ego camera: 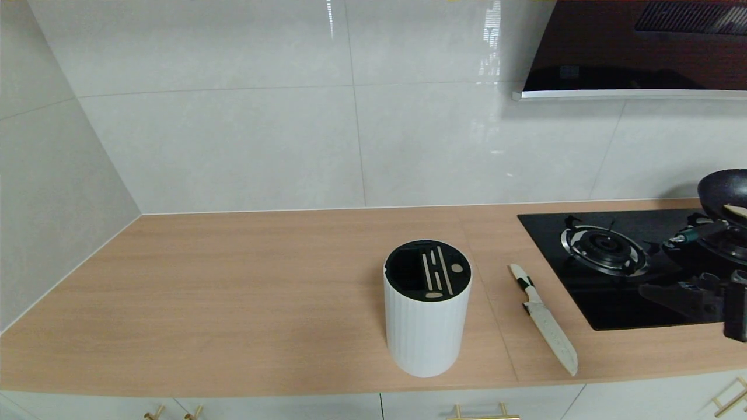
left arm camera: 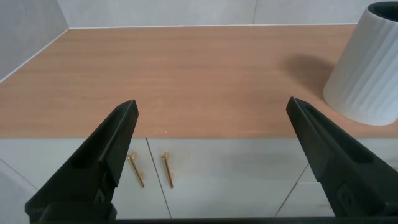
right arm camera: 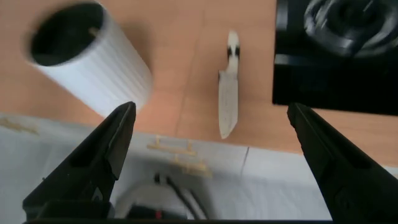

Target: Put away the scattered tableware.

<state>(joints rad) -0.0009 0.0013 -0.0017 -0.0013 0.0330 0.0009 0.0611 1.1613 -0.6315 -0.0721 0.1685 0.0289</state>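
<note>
Right claw (right arm camera: 210,109) is released, spread wide, holding nothing; left claw (left arm camera: 211,104) too, low and front-left of the white ribbed holder (ego camera: 427,326). Your knife (ego camera: 543,319) lies flat on the wood-grain bench (ego camera: 233,303) just right of the holder, pale handle toward the wall, speckled blade toward you. That black slotted top is probably its home.

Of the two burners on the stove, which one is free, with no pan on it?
The left burner, the one nearer the knife, is bare. The other burner, at the right edge, carries the black pan.
</note>
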